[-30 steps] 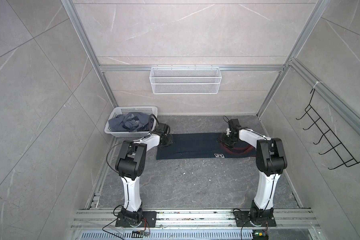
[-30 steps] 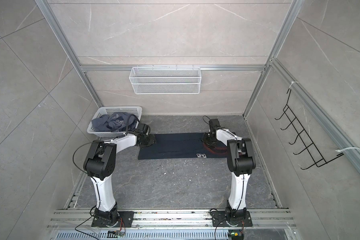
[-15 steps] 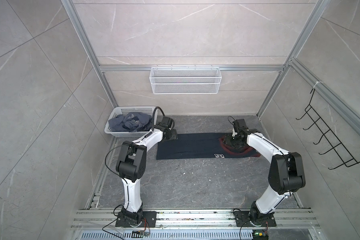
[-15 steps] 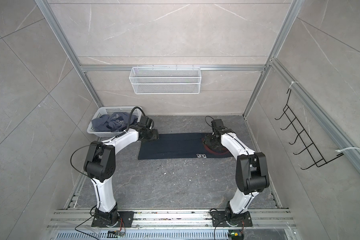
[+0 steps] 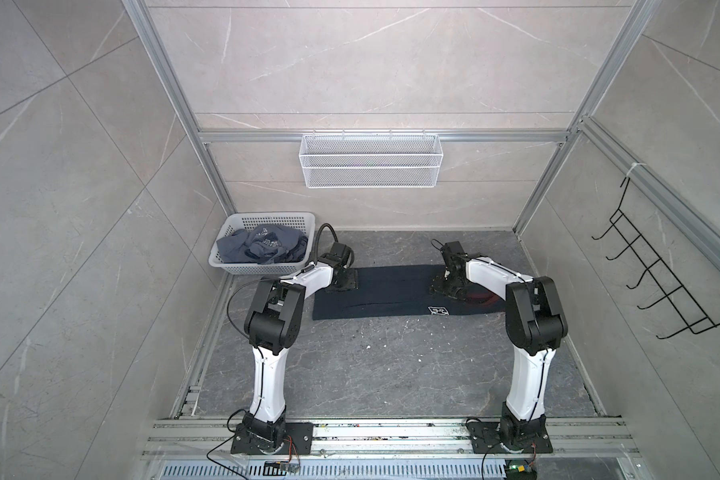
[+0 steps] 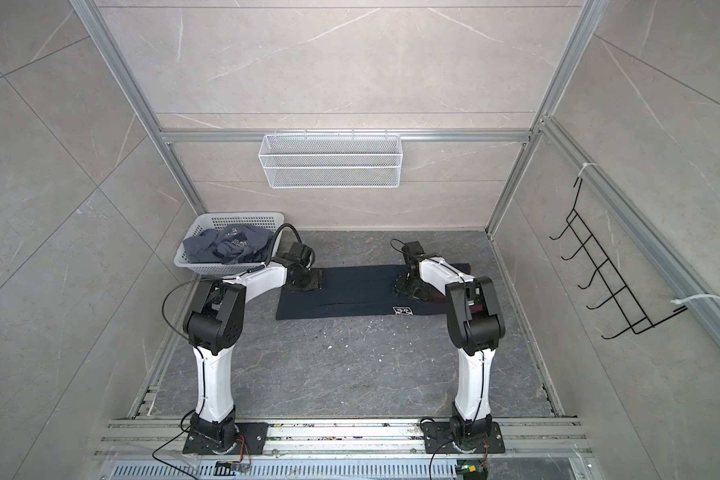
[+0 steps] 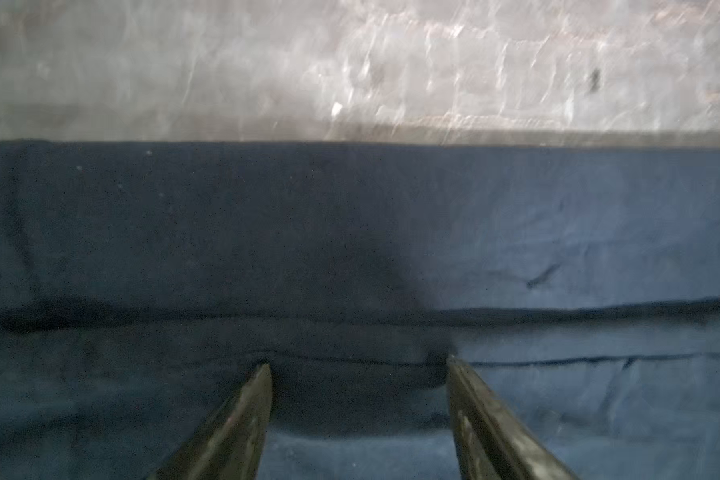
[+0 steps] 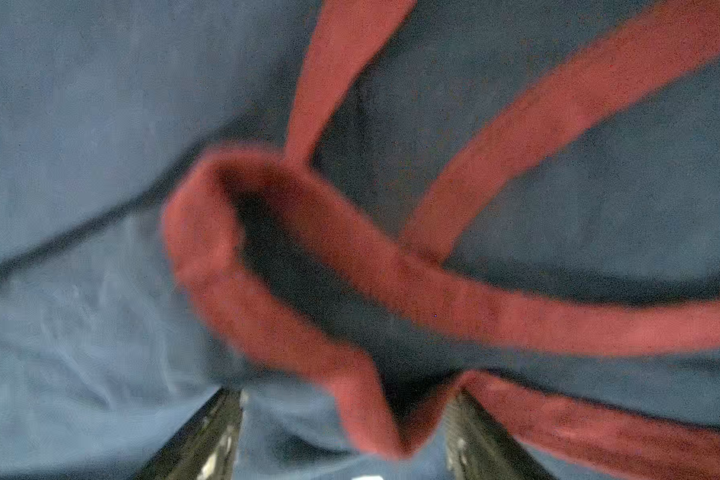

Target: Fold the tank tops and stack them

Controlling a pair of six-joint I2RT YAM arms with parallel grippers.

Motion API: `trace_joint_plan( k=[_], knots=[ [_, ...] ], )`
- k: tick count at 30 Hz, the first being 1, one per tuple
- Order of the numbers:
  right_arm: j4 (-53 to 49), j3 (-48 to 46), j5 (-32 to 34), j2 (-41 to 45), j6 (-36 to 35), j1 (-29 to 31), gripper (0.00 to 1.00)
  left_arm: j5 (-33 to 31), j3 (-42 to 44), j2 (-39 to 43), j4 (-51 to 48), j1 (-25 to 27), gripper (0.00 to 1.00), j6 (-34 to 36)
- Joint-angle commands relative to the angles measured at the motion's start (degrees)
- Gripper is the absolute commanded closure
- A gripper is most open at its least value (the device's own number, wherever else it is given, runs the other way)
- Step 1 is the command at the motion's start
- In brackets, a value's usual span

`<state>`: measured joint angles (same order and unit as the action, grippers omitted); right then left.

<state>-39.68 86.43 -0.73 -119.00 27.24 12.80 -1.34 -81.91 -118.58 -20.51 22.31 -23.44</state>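
The near-black navy tank top lies on the floor as a long folded strip, with a small white print near its front edge. My left gripper is low over its left end, jaws open on flat cloth. My right gripper is over the right part, jaws open, with a bunched loop of red trim lying loose between and ahead of the fingers. The slate blue-grey tank top sits crumpled in the basket.
The white perforated basket stands at the back left, just behind my left arm. A white wire shelf hangs on the back wall and a black hook rack on the right wall. Metal rails run along the front.
My right arm swung its elbow outward and came back, and its jaws widened over the red trim. My left gripper shifted slightly right onto the strip's left end.
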Motion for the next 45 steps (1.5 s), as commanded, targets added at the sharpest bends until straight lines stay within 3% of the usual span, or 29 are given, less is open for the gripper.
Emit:
trace_joint_plan(
  k=[1,6,11,18,25,34,39,45],
  knots=[
    [-4.6,3.2,3.8,-4.1,-3.2,-0.1,0.23,0.1,7.4,3.7,-5.0,0.2,0.3,-3.4],
    [-6.1,8.2,3.8,-7.6,-5.5,0.5,0.24,-1.9,20.5,13.1,-2.8,3.3,0.3,-11.1],
    [-9.0,15.8,4.2,-13.0,-6.1,4.4,0.24,-5.6,32.7,23.6,-0.6,12.3,0.3,-20.5],
    [-14.3,29.7,5.3,-20.9,-6.5,11.7,0.24,-7.9,42.2,34.4,-3.4,25.5,0.3,-28.1],
    [-21.3,46.7,5.5,-30.6,-8.0,16.5,0.24,-6.9,39.9,32.7,-0.3,38.5,0.3,-32.7],
    [-24.8,60.1,3.7,-35.9,-9.8,16.8,0.24,-4.6,27.5,24.2,2.2,49.4,0.3,-27.9],
    [-28.2,66.6,3.9,-36.7,-10.4,16.8,0.23,-5.6,25.5,24.1,2.1,51.8,0.3,-26.0],
    [-28.9,63.9,4.8,-29.6,-11.8,17.3,0.22,-8.0,29.8,29.6,1.8,51.8,0.3,-28.1]
  ],
)
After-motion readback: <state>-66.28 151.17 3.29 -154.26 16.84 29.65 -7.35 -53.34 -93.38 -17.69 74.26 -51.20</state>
